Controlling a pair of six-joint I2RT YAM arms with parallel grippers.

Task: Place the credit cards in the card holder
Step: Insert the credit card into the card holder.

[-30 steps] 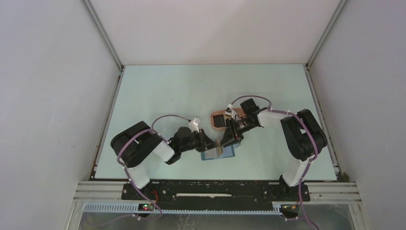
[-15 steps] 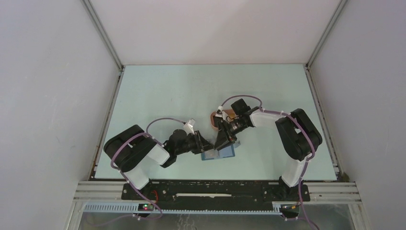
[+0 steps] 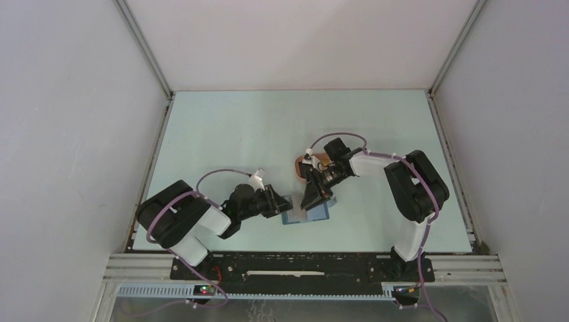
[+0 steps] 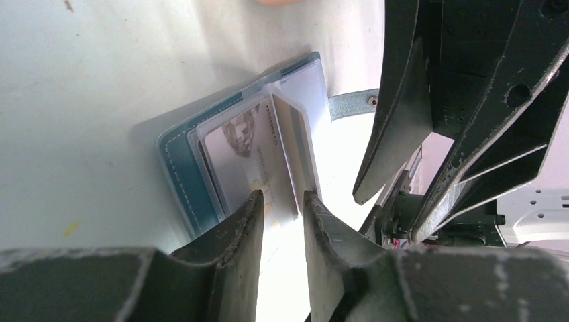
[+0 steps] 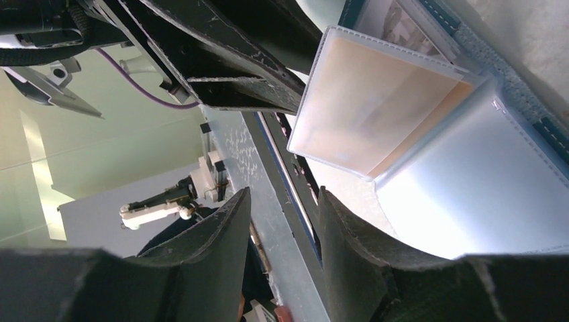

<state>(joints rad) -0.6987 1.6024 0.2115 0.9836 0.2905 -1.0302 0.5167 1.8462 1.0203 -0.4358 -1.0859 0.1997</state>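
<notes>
The blue card holder (image 3: pixel 317 215) lies open on the table near the front edge. In the left wrist view its blue stitched cover (image 4: pixel 176 161) holds clear sleeves, and a pale printed credit card (image 4: pixel 241 151) sits in one of them. My left gripper (image 3: pixel 274 201) is just left of the holder. Its jaws (image 4: pixel 282 201) stand a narrow gap apart, with the card's near end between the tips. My right gripper (image 3: pixel 311 198) is over the holder's top. It is open and empty (image 5: pixel 282 201), beside raised clear sleeves (image 5: pixel 376 107).
A salmon-pink tray (image 3: pixel 299 165) sits just behind the right gripper, mostly hidden by the arm. The right gripper's fingers (image 4: pixel 402 114) stand close in front of the left wrist camera. The table's front rail is near the holder.
The left arm has moved a little to the left, still close to the holder. The right gripper has moved a little to the left over the holder.
</notes>
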